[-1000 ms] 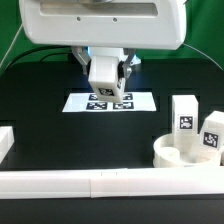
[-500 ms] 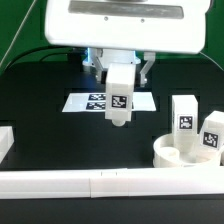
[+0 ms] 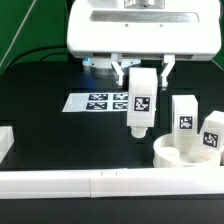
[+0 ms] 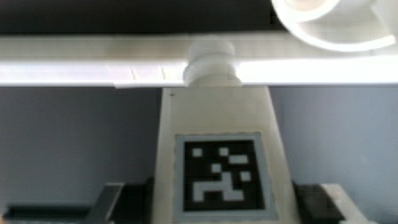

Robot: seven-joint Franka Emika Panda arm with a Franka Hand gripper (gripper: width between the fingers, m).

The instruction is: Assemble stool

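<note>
a: fingers (image 3: pixel 121 73) clenched on one leg (image 3: pixel 140 103), one finger on each side of its upper end. wrist view agrees: the dark fingers (image 4: pixel 329 196) flank the leg (image 4: pixel 217 120) and press against its sides.

b: attitude of the leg?

a: upright, tag toward the exterior camera, narrow end down. it hangs over the tabletop (image 3: pixel 50 125) and looks clear of it, though contact can't be ruled out from this angle.

b: position against the rest?

a: at the exterior view's right end of the marker board (image 3: pixel 95 102), overlapping that corner of it in the picture. the seat drum (image 3: pixel 185 158) sits on the tabletop further to the exterior view's right and nearer the camera, apart from the held leg.

b: the other legs?

a: first standing leg (image 3: pixel 184 120), upright, tag facing the camera, inside the drum. second standing leg (image 3: pixel 212 135) is beside it, its foot hidden by the drum's rim.

b: anything else on the tabletop?

a: long white rail (image 3: pixel 100 182) across the front. small white block (image 3: pixel 5 140) at the exterior view's left edge. in the wrist view the rail (image 4: pixel 89 72) runs crosswise past the leg's tip, and the drum's rim (image 4: pixel 338 25) shows beyond it.
</note>
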